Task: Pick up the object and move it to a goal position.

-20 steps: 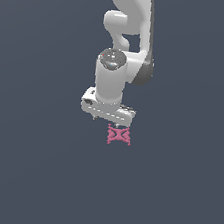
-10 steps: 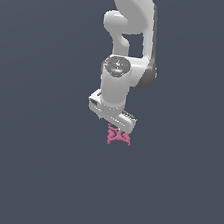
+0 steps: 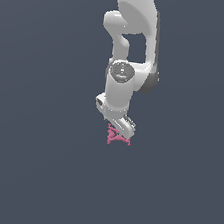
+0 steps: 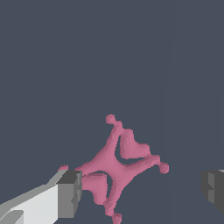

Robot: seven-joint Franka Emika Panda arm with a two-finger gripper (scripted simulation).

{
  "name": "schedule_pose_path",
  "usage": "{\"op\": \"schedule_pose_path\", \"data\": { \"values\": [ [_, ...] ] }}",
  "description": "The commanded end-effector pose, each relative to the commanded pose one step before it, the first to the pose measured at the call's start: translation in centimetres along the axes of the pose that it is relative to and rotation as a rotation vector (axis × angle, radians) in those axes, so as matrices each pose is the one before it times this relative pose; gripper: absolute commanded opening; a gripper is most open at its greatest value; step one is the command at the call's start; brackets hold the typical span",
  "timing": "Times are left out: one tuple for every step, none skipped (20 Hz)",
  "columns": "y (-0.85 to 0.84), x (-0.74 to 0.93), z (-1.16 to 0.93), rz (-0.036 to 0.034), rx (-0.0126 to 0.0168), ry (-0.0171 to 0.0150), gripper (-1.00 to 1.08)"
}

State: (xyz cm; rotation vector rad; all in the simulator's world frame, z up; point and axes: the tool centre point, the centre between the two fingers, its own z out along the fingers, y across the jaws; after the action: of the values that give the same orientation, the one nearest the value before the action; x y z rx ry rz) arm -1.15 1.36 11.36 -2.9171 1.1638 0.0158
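The object (image 4: 117,165) is a small pink flat thing with spiky edges, pinched in the middle, lying on the dark grey surface. In the exterior view only part of the object (image 3: 114,137) shows, under the white hand of the arm. My gripper (image 4: 142,190) is open. One fingertip (image 4: 70,192) stands close against the object's edge and the other fingertip (image 4: 214,188) is well apart from it. In the exterior view my gripper (image 3: 120,133) hangs directly over the object, its fingers mostly hidden by the hand.
The flat dark grey surface (image 3: 36,164) spreads all around with nothing else on it. The white arm (image 3: 131,46) rises from the gripper toward the top of the exterior view.
The hand has turned about its vertical axis and come lower over the object, covering more of it. The object has stayed in place.
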Motion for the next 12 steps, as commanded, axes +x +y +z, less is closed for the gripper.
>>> {"op": "schedule_pose_path", "data": {
  "values": [
    [-0.209, -0.335, 0.461, 0.06678, 0.00102, -0.00046, 1.0],
    [-0.07, -0.137, 0.181, 0.02603, 0.00032, -0.00016, 1.0],
    [-0.065, -0.139, 0.181, 0.02604, 0.00029, -0.00012, 1.0],
    [-0.059, -0.139, 0.18, 0.02606, 0.00027, -0.00009, 1.0],
    [-0.054, -0.14, 0.179, 0.02606, 0.00026, -0.00005, 1.0],
    [-0.049, -0.141, 0.178, 0.02607, 0.00024, -0.00002, 1.0],
    [-0.044, -0.141, 0.178, 0.02608, 0.00023, 0.00002, 1.0],
    [-0.039, -0.142, 0.177, 0.02608, 0.00022, 0.00006, 1.0],
    [-0.033, -0.141, 0.176, 0.0261, 0.00021, 0.0001, 1.0],
    [-0.028, -0.141, 0.175, 0.0261, 0.0002, 0.00014, 1.0],
    [-0.023, -0.141, 0.174, 0.02611, 0.0002, 0.00018, 1.0],
    [-0.018, -0.141, 0.174, 0.02612, 0.0002, 0.00022, 1.0]
  ]
}}
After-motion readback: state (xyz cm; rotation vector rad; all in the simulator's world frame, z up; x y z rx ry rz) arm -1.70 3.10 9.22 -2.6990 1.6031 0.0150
